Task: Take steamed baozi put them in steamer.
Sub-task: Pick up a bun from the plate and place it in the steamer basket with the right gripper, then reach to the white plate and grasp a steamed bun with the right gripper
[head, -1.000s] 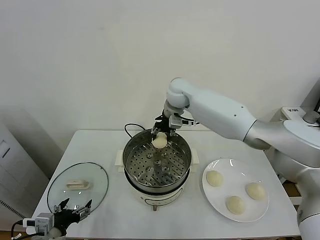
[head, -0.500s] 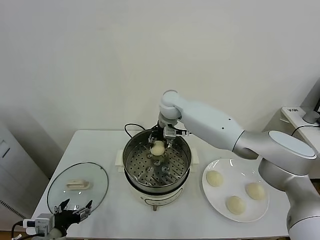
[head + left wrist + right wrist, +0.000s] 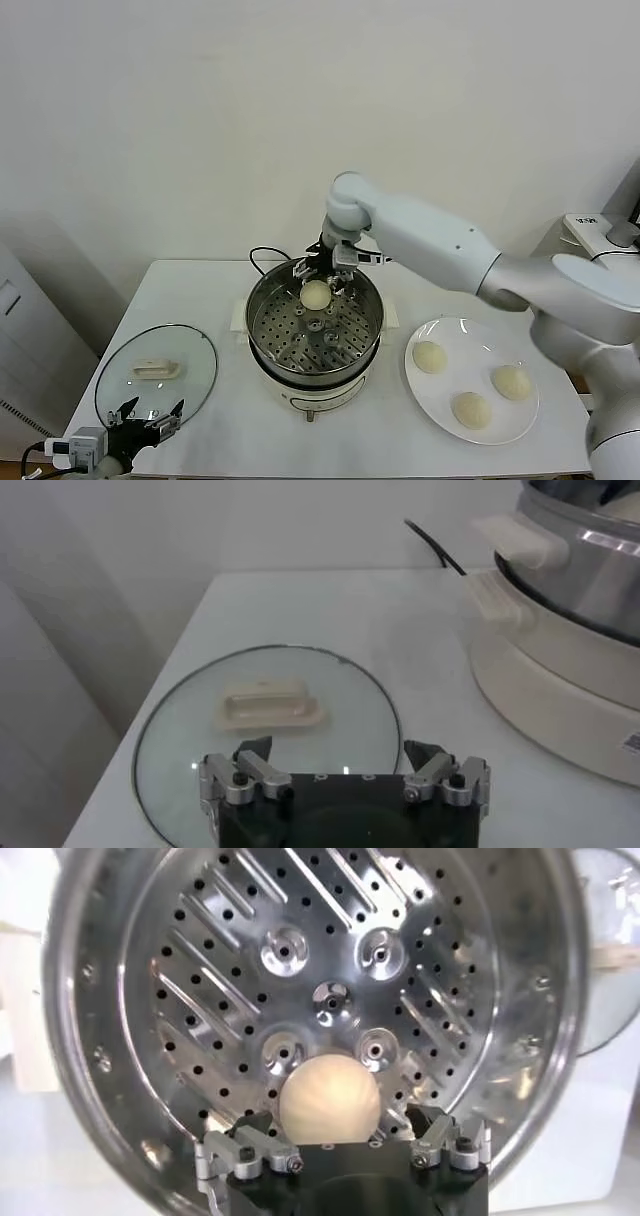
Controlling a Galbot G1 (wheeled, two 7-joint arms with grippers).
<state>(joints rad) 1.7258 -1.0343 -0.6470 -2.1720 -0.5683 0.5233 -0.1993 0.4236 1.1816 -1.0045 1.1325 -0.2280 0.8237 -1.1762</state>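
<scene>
One steamed baozi (image 3: 316, 293) lies on the perforated tray at the back of the steamer (image 3: 258, 318). My right gripper (image 3: 321, 274) hangs just above it, open, with a finger on either side and neither touching the bun. The right wrist view looks down on that baozi (image 3: 329, 1096) against the steamer's holed tray (image 3: 200, 998), between the spread fingers of the right gripper (image 3: 338, 1120). Three more baozi (image 3: 429, 356) (image 3: 511, 381) (image 3: 471, 409) sit on the white plate (image 3: 450, 335) to the right. My left gripper (image 3: 150, 412) is parked open at the table's front left.
The glass lid (image 3: 185, 385) with its white handle lies flat at the front left, right before the left gripper (image 3: 340, 750); the left wrist view shows this lid (image 3: 200, 750) too. A black cord (image 3: 262, 256) runs behind the steamer. The wall stands close behind the table.
The right gripper lowered the baozi onto the steamer's tray and opened its fingers, letting it go. The left arm stayed still.
</scene>
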